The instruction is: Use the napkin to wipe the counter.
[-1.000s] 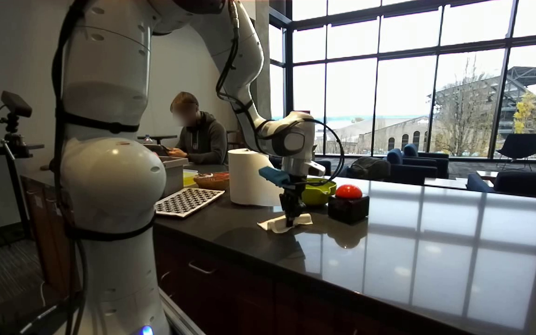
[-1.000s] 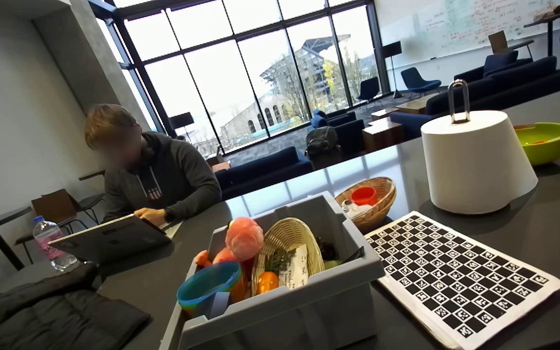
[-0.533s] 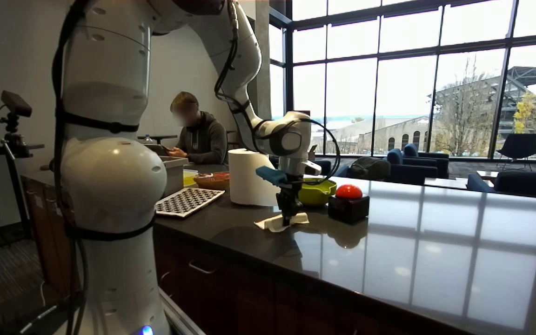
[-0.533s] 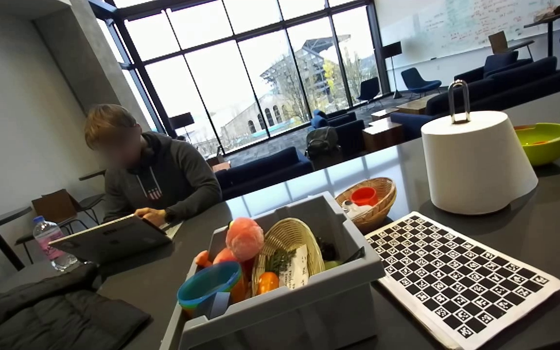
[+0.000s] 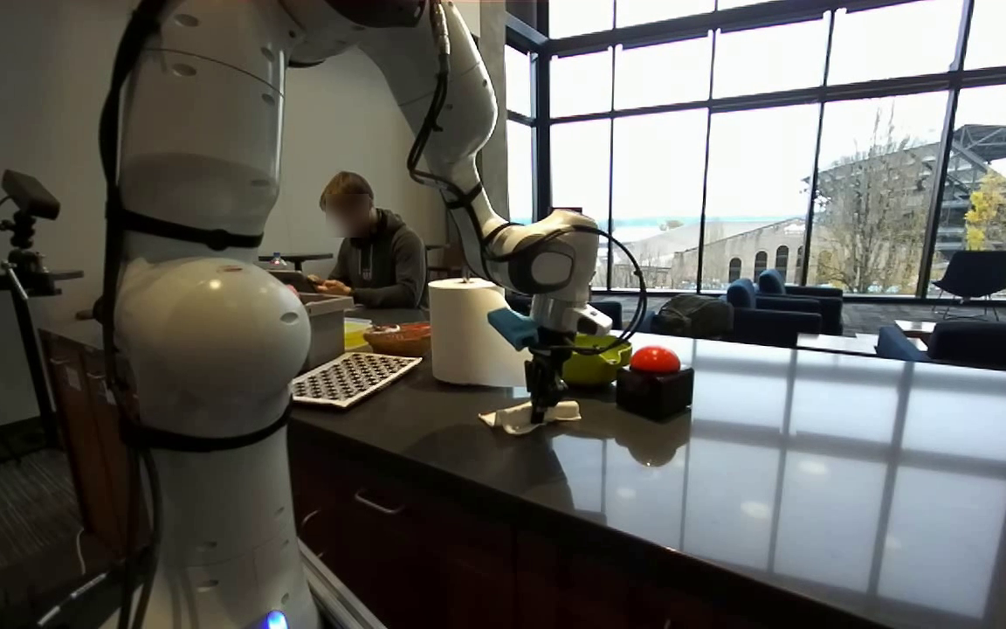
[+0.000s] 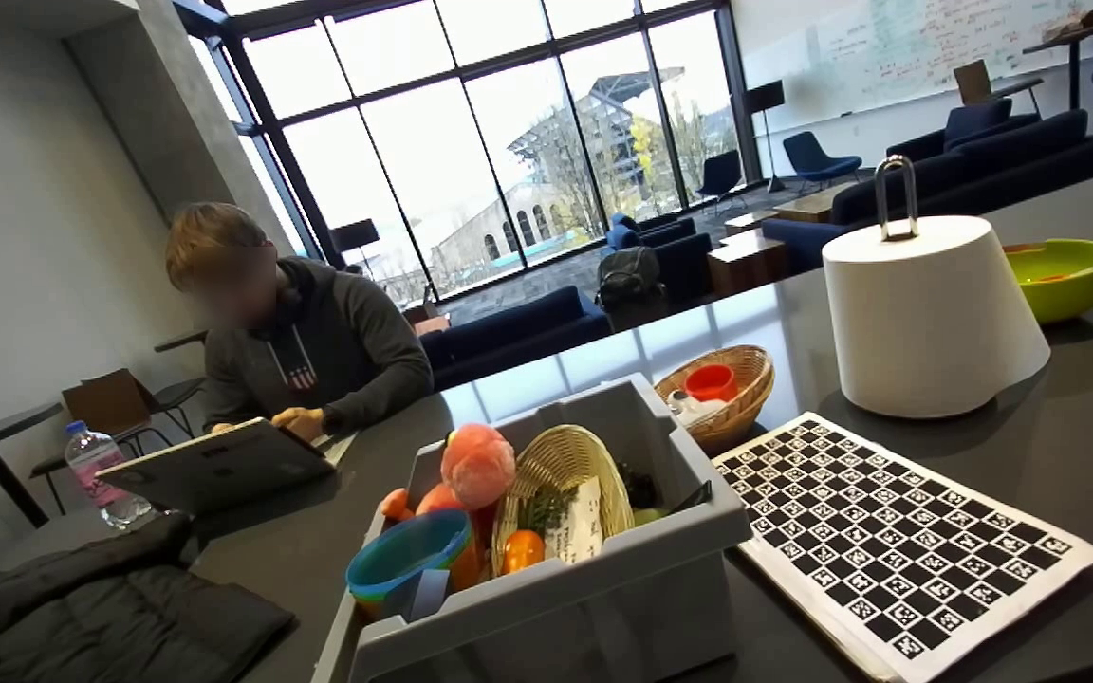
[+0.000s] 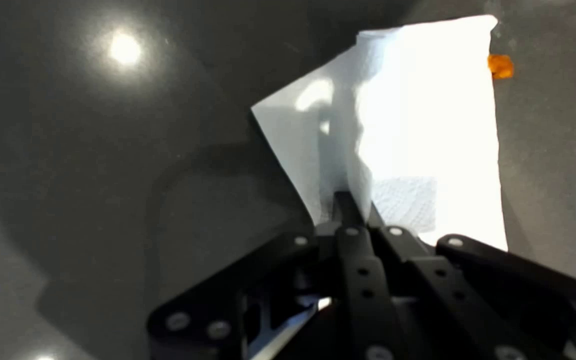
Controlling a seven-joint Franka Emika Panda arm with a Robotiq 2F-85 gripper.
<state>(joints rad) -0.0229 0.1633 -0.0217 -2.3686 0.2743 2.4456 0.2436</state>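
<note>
The napkin (image 7: 448, 120) lies on the counter (image 7: 93, 210), filling much of the upper right of the wrist view, a raised fold running down it to the gripper (image 7: 363, 208). The gripper is clamped on that fold, fingers (image 7: 347, 209) pressed together with paper between them. By the napkin's right edge, near the top of the frame, sits a small orange scrap (image 7: 502, 67) (most likely the mess to be wiped); whether the paper touches it I cannot tell.

In both exterior views the napkin has slid slightly rightward in frame over the last half second, undoing part of a small leftward shift made just before. That reversal suggests short rubbing strokes are under way. With the scrap in sight, the wiping does not look finished.

Farther out, right of middle in an exterior view, a green bowl (image 5: 592, 365) and a red button (image 5: 655, 359) on a black box (image 5: 653, 395) stand near the napkin, apart from it.

What lies beneath the paper is hidden, and glare would drown any stain on top. In an exterior view, past a white tapered object (image 6: 934, 323), only the napkin's corner shows at the right edge; the gripper is out of frame.
</note>
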